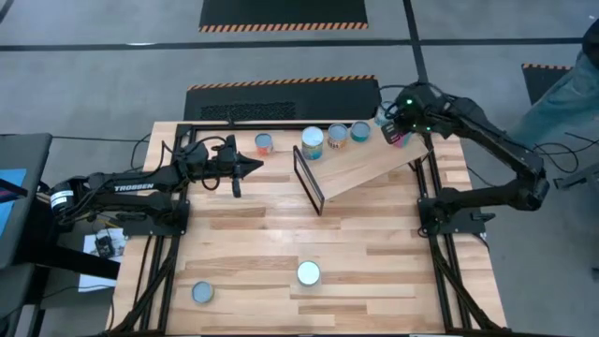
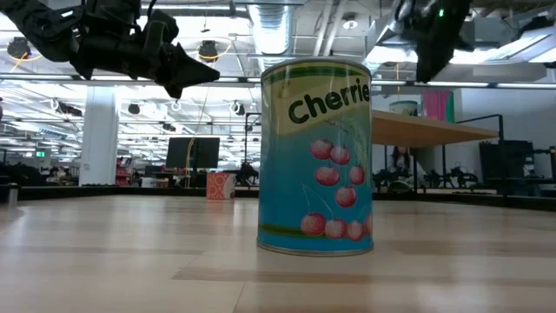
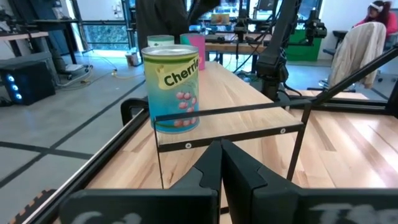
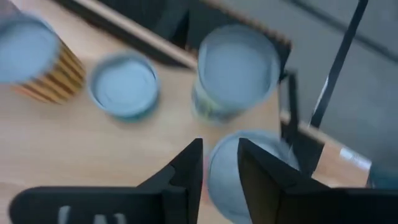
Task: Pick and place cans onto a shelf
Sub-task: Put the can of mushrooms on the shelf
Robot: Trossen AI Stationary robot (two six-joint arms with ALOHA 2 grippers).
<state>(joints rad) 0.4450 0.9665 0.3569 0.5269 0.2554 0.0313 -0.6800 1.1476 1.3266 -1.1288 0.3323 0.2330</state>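
— Where was the right gripper [image 1: 396,129] found, and how were its fingers set?

— It was held over the far right end of the shelf [image 1: 374,167], directly above the pink-labelled can [image 1: 401,140]. A narrow gap was seen between the fingers, and nothing was clamped in it; the can's lid was wider than that gap.

— What was judged to be needed for the step?

— If the can was to be left there, a straight lift was advised, so that the lid would not be clipped and the can not tipped down the slanted board. Four other cans [image 1: 337,136] were lined up along the shelf's far edge, so no sideways sweep was to be made.

— And the rest?

— One can [image 1: 265,143] was seen beside the shelf and two near cans [image 1: 308,273] at the table's [image 1: 374,253] front. The left gripper [image 1: 251,167] was kept closed and empty, left of the shelf.
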